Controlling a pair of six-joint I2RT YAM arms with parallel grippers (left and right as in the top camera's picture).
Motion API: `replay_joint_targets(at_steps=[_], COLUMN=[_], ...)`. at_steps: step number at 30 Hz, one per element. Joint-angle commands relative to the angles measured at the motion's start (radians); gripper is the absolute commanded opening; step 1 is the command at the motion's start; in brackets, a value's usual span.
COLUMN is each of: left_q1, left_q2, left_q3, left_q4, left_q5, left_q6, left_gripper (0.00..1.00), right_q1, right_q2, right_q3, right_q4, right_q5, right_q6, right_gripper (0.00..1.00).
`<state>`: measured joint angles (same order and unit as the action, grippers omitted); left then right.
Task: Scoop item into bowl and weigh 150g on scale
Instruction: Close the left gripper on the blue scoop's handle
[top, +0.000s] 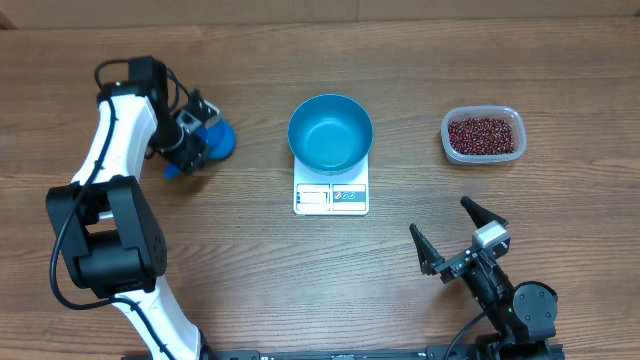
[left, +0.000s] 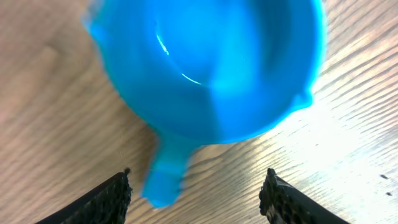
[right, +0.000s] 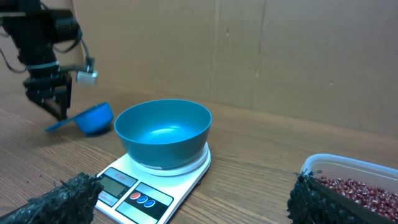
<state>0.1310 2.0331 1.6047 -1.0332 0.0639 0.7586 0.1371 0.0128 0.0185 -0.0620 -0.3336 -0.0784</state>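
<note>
A small blue handled scoop lies on the table at the left, its cup empty. My left gripper hangs just above it, jaws open either side of the scoop's handle, which sits nearer the left finger without touching it. The blue bowl stands empty on the white scale in the middle. The dark red-brown beans fill a clear tub at the right. My right gripper is held up near the front right, open and holding nothing.
In the right wrist view the scale and bowl are straight ahead, the tub to the right, and the scoop far left under the left gripper. A cardboard wall backs the table.
</note>
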Motion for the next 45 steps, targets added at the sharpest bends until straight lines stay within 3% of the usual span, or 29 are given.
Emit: replay_joint_targets(at_steps=[1, 23, 35, 45], left_q1=[-0.001, 0.001, -0.001, -0.001], left_q2=[0.009, 0.11, 0.134, 0.135], left_q3=[0.072, 0.064, 0.064, 0.064], left_q4=[-0.023, -0.033, 0.007, 0.045], left_q5=[0.023, 0.023, 0.064, 0.091], left_q6=[-0.011, -0.016, -0.052, -0.088], left_gripper=[0.72, 0.75, 0.61, 0.55], right_q1=[-0.008, -0.008, -0.008, -0.008], right_q2=[-0.01, -0.01, -0.01, -0.01], right_q3=[-0.01, -0.01, -0.01, -0.01], right_q4=[0.006, 0.006, 0.006, 0.006], right_q5=[0.007, 0.007, 0.007, 0.007], right_q6=[0.004, 0.004, 0.004, 0.004], right_gripper=[1.0, 1.0, 1.0, 1.0])
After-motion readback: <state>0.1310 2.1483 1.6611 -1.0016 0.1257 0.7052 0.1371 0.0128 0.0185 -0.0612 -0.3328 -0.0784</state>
